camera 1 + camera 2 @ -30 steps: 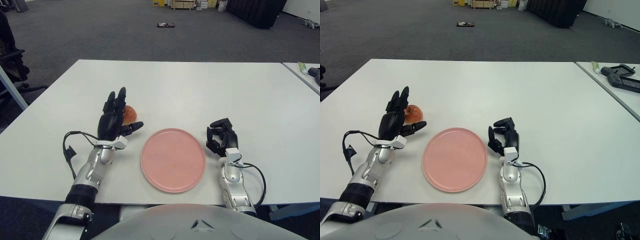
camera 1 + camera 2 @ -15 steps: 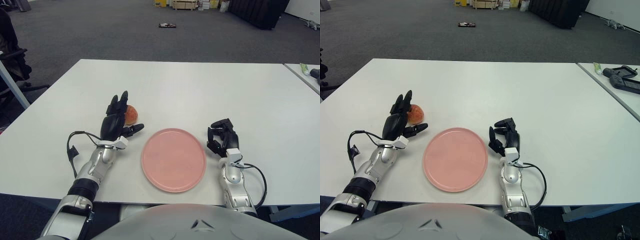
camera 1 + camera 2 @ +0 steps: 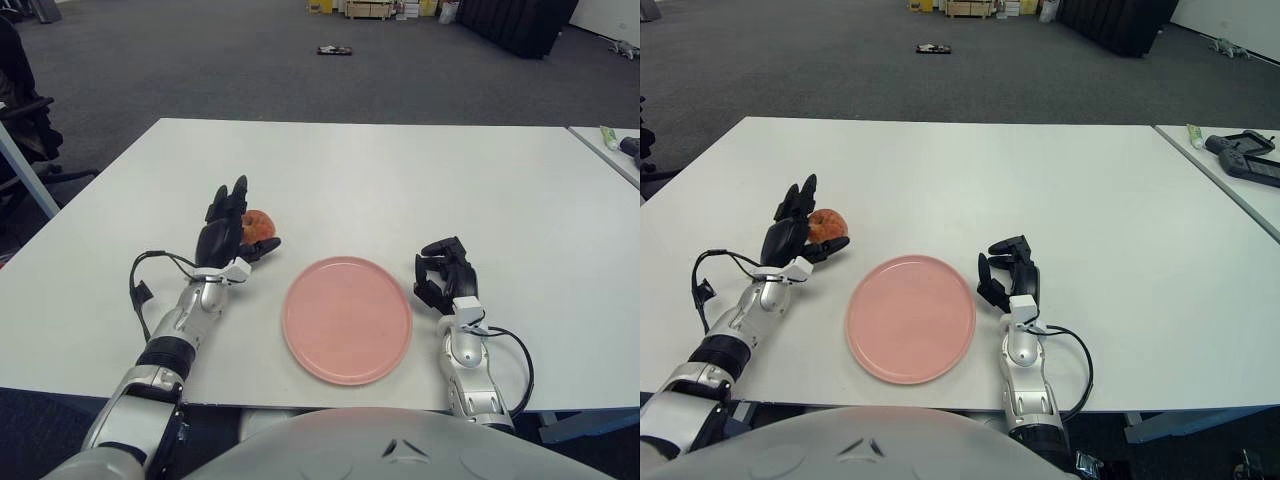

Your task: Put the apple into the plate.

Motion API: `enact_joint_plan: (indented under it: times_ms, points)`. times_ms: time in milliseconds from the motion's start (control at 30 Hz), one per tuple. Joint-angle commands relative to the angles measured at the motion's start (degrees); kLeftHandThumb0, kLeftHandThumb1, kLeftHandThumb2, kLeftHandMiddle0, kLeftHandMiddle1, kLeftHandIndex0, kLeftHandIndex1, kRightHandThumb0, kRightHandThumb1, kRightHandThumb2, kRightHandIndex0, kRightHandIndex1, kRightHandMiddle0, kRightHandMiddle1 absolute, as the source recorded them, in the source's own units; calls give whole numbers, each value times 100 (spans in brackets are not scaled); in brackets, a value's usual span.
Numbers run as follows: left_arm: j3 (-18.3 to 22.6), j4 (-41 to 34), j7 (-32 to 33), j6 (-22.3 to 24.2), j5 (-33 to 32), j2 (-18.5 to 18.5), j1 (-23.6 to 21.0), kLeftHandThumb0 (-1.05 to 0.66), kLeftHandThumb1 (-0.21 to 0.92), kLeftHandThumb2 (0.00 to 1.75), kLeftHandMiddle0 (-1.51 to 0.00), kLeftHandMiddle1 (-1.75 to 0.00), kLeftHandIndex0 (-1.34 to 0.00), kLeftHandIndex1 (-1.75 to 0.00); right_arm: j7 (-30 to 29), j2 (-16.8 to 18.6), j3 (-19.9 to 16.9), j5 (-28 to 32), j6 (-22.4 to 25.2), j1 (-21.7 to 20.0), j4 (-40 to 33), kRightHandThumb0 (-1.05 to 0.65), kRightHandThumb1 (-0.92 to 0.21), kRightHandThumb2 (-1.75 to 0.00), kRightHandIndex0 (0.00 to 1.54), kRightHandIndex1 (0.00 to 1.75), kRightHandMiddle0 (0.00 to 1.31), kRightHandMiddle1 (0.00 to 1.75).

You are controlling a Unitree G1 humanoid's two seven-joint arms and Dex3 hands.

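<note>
Now spread across most of the scene, the wide white rectangular table (image 3: 400, 180) carries everything in play, with grey carpeted floor (image 3: 250, 70) beyond its far edge. Near the robot's edge lies the round, flat pink plate (image 3: 347, 319), bare of any load. To the plate's right, the right robot hand (image 3: 443, 275) shows idle, its black fingers curled in on nothing. To the plate's left and slightly farther out, the left robot hand (image 3: 227, 230) has come down beside the small round red-orange apple (image 3: 259, 226): a second ago it was a little higher beside the fruit; its fingers are still spread, thumb reaching along the near side, and not yet gripping it. The apple sits on the table, just beyond the plate's upper-left rim and apart from it. Judged from this, the grasp is yet to be made; lift and carry to the plate remain undone.
</note>
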Motion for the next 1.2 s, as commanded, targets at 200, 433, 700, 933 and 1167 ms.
enact_joint_plan:
  times_ms: [200, 433, 700, 933, 1167]
  points:
    - [-54, 357, -172, 216, -142, 115, -351, -105, 90, 16, 0, 0, 0, 0, -26, 16, -46, 4, 197, 58, 5, -38, -70, -84, 61, 141, 33, 175]
    - [-66, 615, -299, 323, -260, 123, -509, -105, 91, 17, 0, 0, 0, 0, -18, 27, -48, 15, 253, 73, -41, -38, -70, -84, 61, 139, 33, 175]
    - [-109, 766, -512, 407, -332, 162, -658, -105, 92, 17, 0, 0, 0, 0, -26, 50, -47, 27, 306, 99, -102, -37, -72, -81, 60, 138, 31, 175]
    - [-238, 783, -708, 473, -307, 236, -749, -103, 91, 23, 0, 0, -1, -7, -110, 67, -45, -43, 348, 111, -135, -38, -71, -81, 61, 139, 32, 175]
    - [-509, 898, -787, 507, -97, 380, -896, -98, 87, 30, -4, -2, 0, -31, -80, 40, -38, 3, 281, 115, -117, -38, -71, -82, 61, 140, 32, 175]
